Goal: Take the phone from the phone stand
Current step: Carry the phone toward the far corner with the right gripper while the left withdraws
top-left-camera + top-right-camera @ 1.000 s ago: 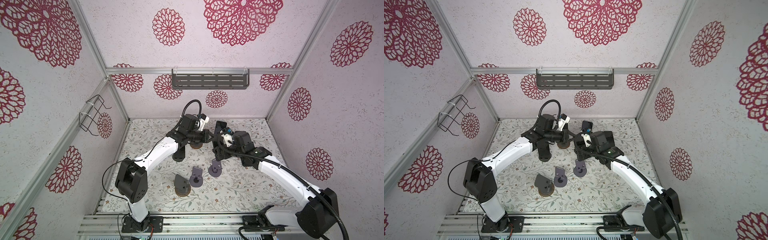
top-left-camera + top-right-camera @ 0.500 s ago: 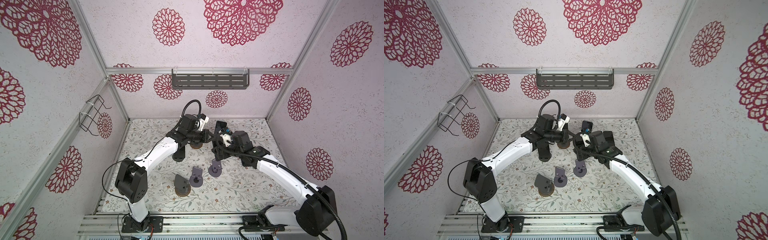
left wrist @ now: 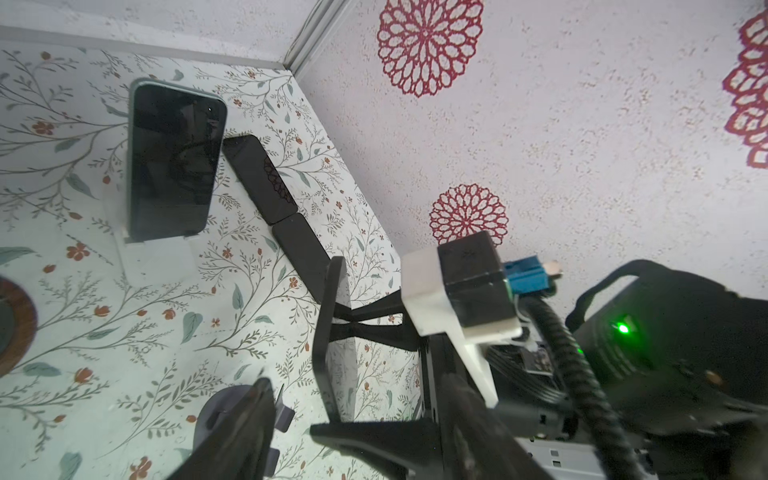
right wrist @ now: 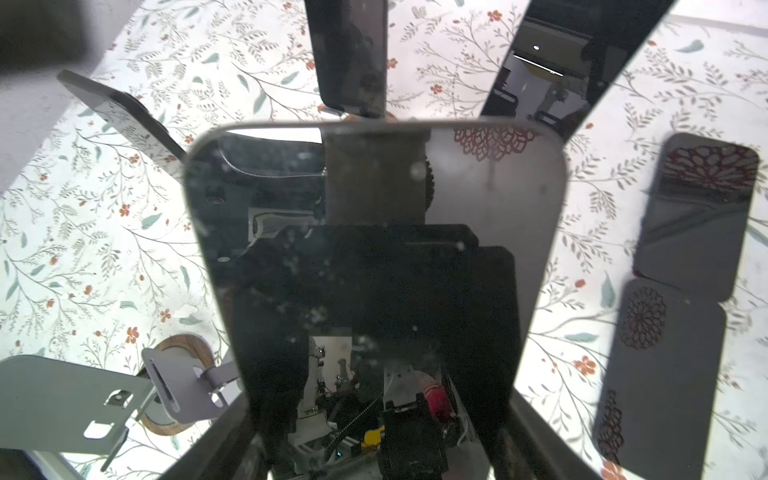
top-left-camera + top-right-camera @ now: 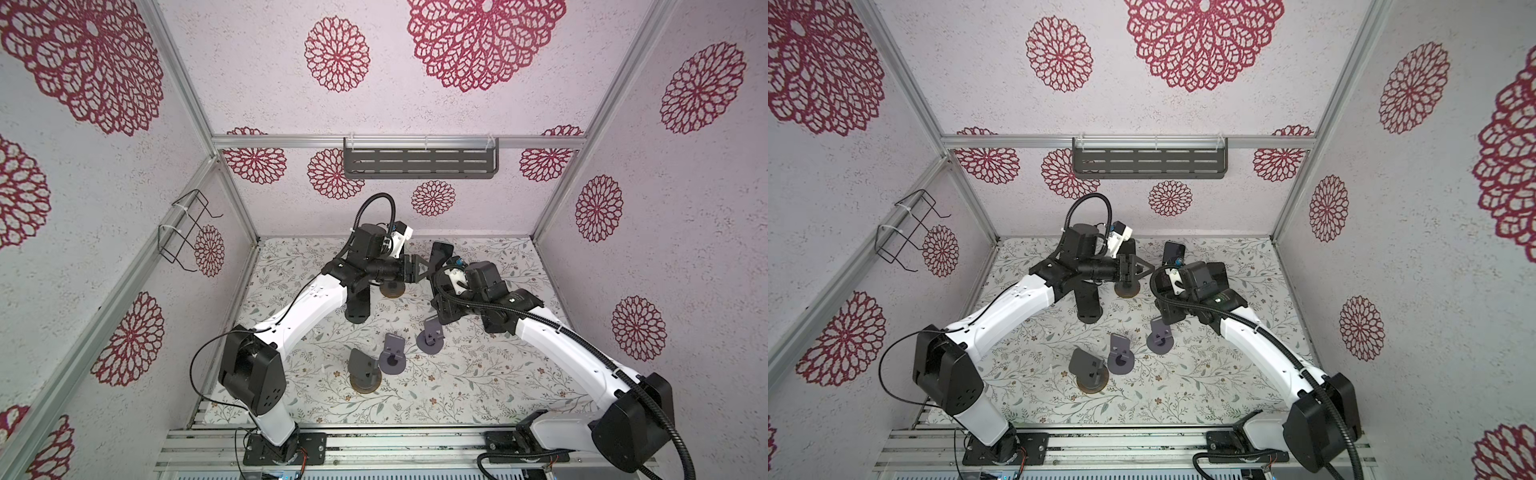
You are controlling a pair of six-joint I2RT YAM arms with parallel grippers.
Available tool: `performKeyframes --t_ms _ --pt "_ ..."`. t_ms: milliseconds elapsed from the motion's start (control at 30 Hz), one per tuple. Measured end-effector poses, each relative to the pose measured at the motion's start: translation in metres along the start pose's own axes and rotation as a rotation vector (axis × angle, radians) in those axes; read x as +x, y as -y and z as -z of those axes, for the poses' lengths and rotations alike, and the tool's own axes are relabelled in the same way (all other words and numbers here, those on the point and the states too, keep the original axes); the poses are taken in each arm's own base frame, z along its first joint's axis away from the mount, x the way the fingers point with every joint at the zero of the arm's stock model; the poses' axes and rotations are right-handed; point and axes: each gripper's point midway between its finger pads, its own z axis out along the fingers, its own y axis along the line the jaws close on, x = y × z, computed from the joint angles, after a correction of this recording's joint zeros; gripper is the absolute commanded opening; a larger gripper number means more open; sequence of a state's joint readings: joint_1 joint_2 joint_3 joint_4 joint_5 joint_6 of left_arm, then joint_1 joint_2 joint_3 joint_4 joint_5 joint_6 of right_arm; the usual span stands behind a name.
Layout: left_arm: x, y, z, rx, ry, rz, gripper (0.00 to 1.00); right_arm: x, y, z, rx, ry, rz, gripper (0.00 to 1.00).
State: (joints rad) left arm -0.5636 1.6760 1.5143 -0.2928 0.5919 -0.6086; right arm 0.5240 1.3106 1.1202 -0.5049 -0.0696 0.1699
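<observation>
The right gripper [image 4: 380,407] clamps the dark glossy phone [image 4: 374,228] across its width (screen toward the wrist camera), long axis pointing outward, beside the round wooden-based stand [image 5: 392,293]; the left gripper [image 5: 422,268] gapes.

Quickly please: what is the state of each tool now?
Left tool: open, holding nothing.
Right tool: closed on the phone.

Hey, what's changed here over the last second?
The left pincer opened, letting go of the phone; the right pincer keeps gripping it. The left arm also drew back to the left; the empty stands stayed put.
</observation>
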Motion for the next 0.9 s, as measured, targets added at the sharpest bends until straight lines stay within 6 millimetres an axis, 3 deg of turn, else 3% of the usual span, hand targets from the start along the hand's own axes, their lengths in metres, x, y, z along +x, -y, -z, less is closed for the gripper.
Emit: performKeyframes --t_ms 67,333,567,733,900 --pt "-0.006 0.000 0.013 -0.015 0.019 -0.015 0.72 0.002 0.006 0.004 0.023 -0.013 -0.004 0.00" --pt "-0.021 -0.010 0.069 -0.122 0.075 -0.080 0.75 0.018 0.042 0.020 0.131 -0.079 -0.047 0.00" --pt "-0.015 -0.024 0.117 -0.212 0.092 -0.119 0.76 0.057 0.079 0.026 0.234 -0.191 -0.119 0.00" --pt "-0.008 -0.046 0.134 -0.273 0.079 -0.120 0.76 0.090 0.095 0.029 0.282 -0.274 -0.147 0.00" --pt "0.013 -0.077 0.136 -0.318 0.042 -0.076 0.76 0.097 0.123 0.030 0.339 -0.312 -0.186 0.00"
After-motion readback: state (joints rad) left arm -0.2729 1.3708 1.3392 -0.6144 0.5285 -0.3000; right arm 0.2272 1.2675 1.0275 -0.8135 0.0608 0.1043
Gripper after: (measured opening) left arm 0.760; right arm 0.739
